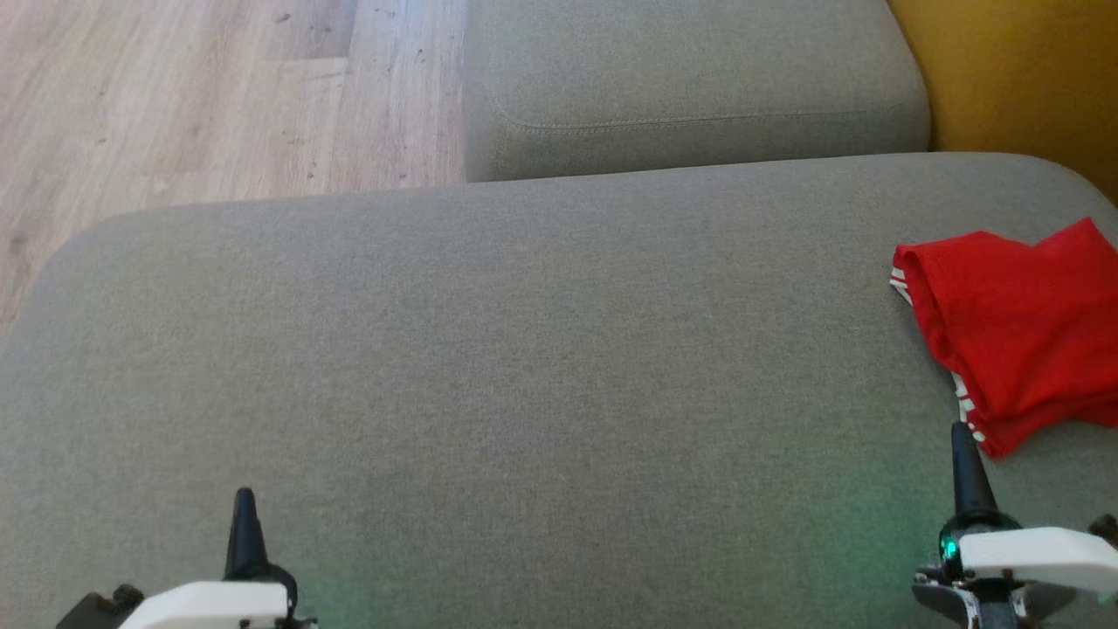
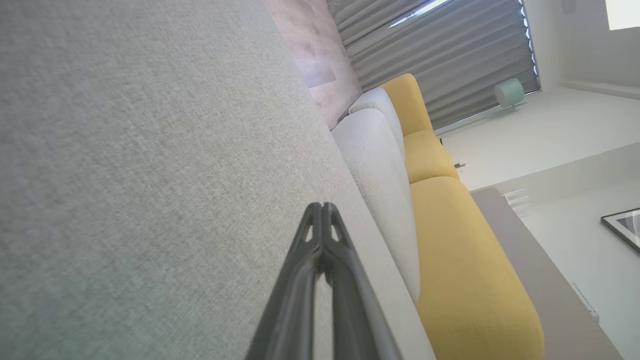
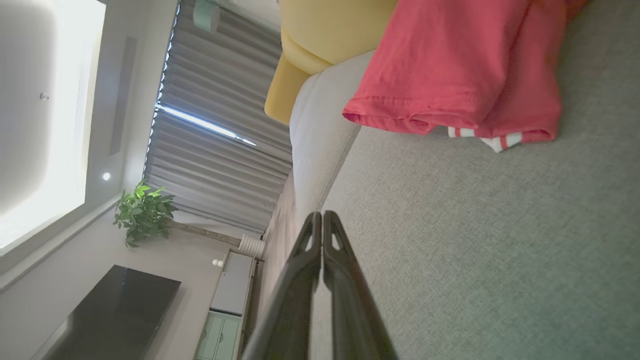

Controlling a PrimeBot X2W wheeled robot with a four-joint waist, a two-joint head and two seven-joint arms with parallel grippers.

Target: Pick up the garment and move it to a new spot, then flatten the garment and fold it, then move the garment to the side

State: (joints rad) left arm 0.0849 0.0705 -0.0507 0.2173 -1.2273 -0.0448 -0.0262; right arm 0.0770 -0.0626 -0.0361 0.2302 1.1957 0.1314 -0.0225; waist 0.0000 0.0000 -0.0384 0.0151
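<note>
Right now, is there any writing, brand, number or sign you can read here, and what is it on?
No readable text anywhere.
Red garment: white stripes at one edge, no lettering.
Framed picture on the wall: too small to tell.
Grey sofa cushion: no label visible.

The garment (image 1: 1017,332) lay on the wide seat cushion (image 1: 524,349), at its far right side. The right gripper (image 1: 959,434) sat over the cushion's near edge, just in front of the garment's near corner. The left gripper (image 1: 244,500) sat at the near left, well apart from the garment. A second cushion (image 1: 690,79) lay behind the seat, with the floor (image 1: 175,96) to its left.
</note>
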